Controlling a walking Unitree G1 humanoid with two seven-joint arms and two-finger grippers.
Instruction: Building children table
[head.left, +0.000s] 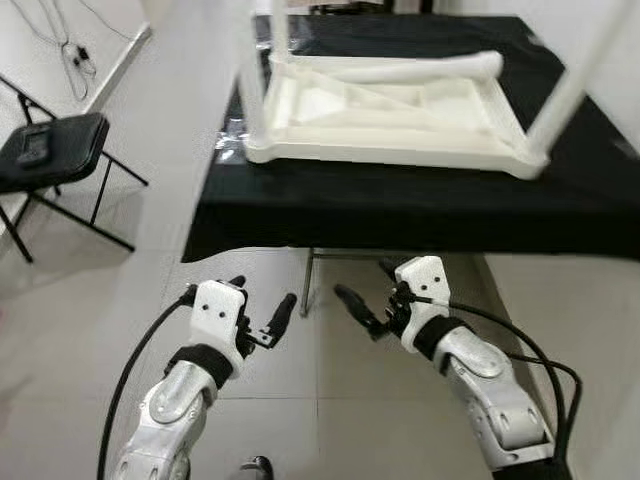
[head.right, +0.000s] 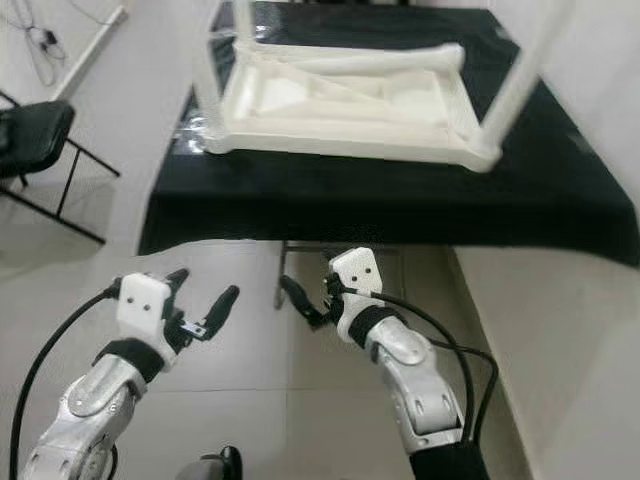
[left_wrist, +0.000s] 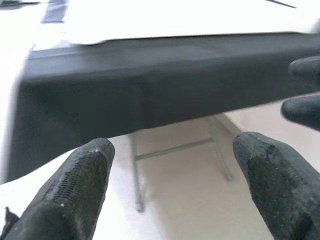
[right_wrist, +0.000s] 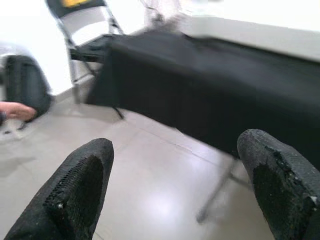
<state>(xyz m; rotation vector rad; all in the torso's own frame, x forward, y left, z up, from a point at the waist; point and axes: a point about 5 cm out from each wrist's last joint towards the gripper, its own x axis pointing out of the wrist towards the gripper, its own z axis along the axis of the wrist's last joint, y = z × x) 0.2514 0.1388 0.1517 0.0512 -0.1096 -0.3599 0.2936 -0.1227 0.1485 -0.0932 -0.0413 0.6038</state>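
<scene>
At the far left a black folding chair (head.left: 50, 150) stands on the pale tiled floor (head.left: 90, 300), well apart from everything else, with a small dark device (head.left: 34, 146) lying on its seat.

The left arm (head.left: 175, 400) is bent at the elbow and rises from the lower edge of the head view, forearm pointing forward and a little to the right. The left gripper (head.left: 262, 310) is held in the air above the floor, below the front edge of the work table and not touching it. Its two black fingers (left_wrist: 82, 190) are spread apart and nothing is between them; they point toward the hanging black cloth (left_wrist: 150, 100).

The children table (head.left: 385, 110), white plastic, lies upside down on the black-covered work table (head.left: 420, 215). Its top rests on the cloth and white legs stand upward at the corners. One loose white leg (head.left: 420, 68) lies across the underside, near the far edge.

The right arm (head.left: 490, 390) mirrors the left one: bent, the forearm going forward and to the left, with a black cable (head.left: 520, 345) looping beside it. The right gripper (head.left: 370, 300) hangs over the floor just in front of the table's metal legs (head.left: 308, 285). Its fingers (right_wrist: 80, 190) are also wide apart and hold nothing. The two grippers face each other, near but not touching.
</scene>
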